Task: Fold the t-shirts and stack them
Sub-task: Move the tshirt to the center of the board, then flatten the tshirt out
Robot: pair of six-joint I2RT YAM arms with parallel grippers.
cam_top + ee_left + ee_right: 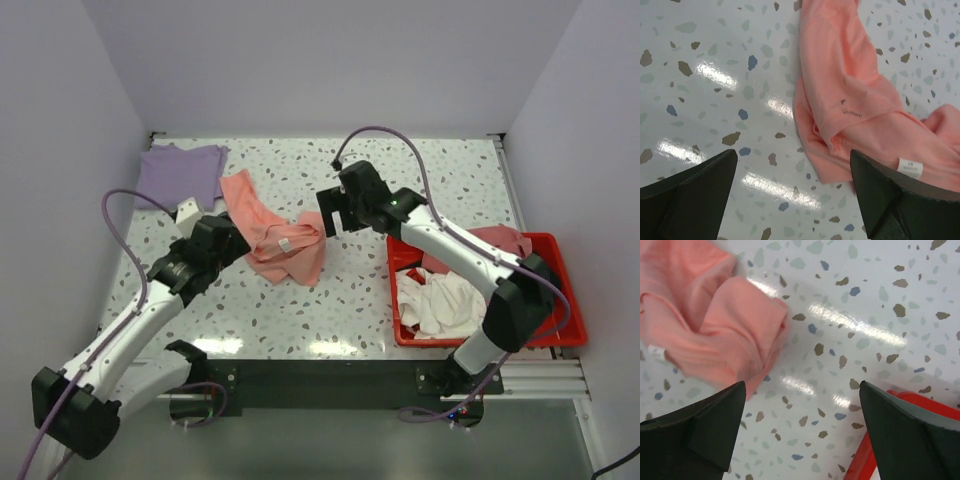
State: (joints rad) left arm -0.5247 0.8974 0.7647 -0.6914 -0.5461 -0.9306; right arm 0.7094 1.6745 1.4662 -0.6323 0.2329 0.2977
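A salmon-pink t-shirt [275, 235] lies crumpled in the middle of the table, and shows in the left wrist view [850, 95] and right wrist view [715, 325]. A lavender-purple t-shirt [180, 172] lies flat at the back left. White [440, 300] and dusty pink [495, 240] t-shirts sit in the red bin. My left gripper [238, 240] is open and empty just left of the salmon shirt, above bare table [792, 172]. My right gripper [335, 218] is open and empty just right of the shirt [802, 407].
The red plastic bin [560, 330] stands at the right front, its corner showing in the right wrist view [865, 460]. White walls close the table at the back and both sides. Bare speckled tabletop [300, 310] lies in front of the salmon shirt.
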